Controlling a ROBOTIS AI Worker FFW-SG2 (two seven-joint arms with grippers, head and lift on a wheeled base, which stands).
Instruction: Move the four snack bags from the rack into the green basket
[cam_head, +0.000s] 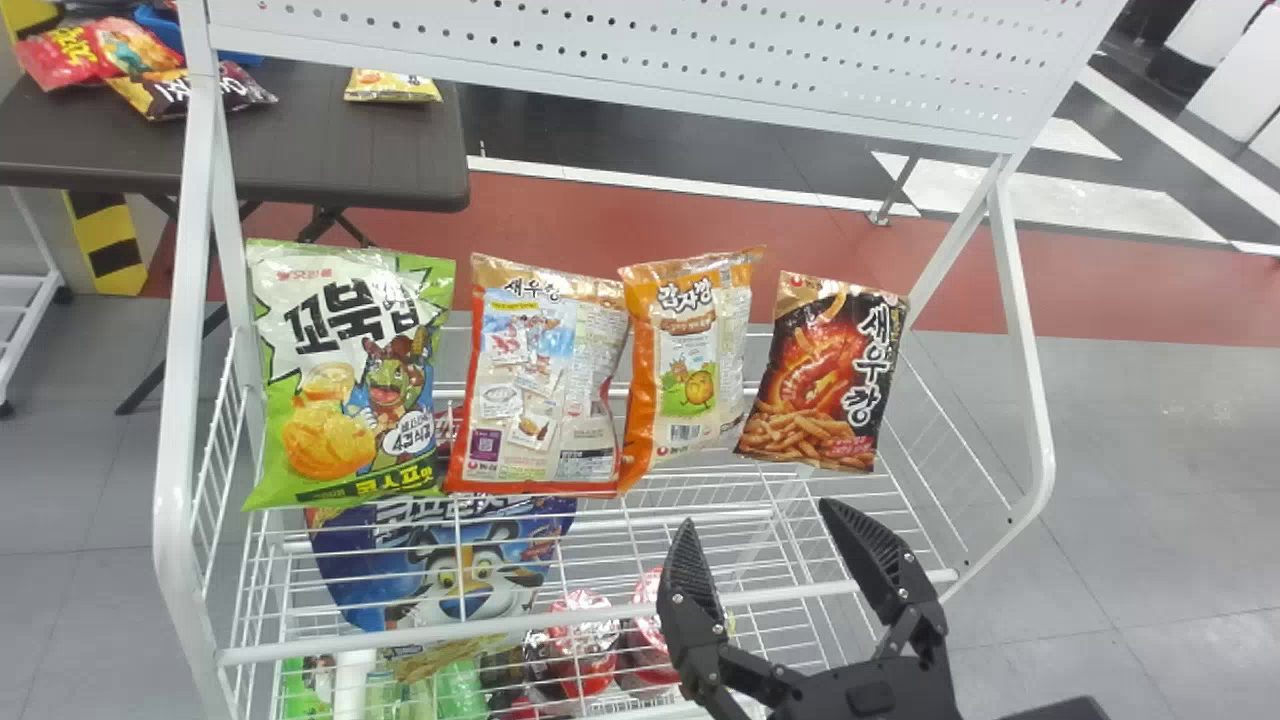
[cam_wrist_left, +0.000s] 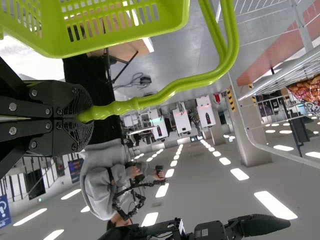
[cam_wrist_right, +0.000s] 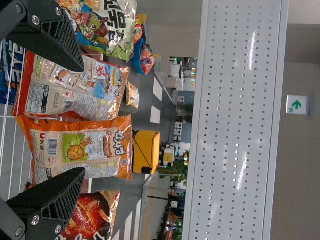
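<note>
In the head view my right gripper (cam_head: 775, 560) stands open before the rack, just below the two right-hand bags. Four snack bags stand in a row on the rack: a green one (cam_head: 350, 380), a red-edged one (cam_head: 545, 380), an orange one (cam_head: 690, 360) and a black one (cam_head: 825, 375). In the right wrist view the open right gripper (cam_wrist_right: 82, 120) has the red-edged bag (cam_wrist_right: 75, 87) and orange bag (cam_wrist_right: 80, 145) beyond and between its fingers, untouched. In the left wrist view my left gripper (cam_wrist_left: 82, 116) is shut on the handle of the green basket (cam_wrist_left: 125, 25).
The wire rack (cam_head: 420, 635) has a white front rail and a perforated panel (cam_head: 620, 45) above the bags. A blue bag (cam_head: 440, 570) and red packages (cam_head: 585, 640) lie lower down. Behind at the left stands a dark table (cam_head: 330, 150) with more bags.
</note>
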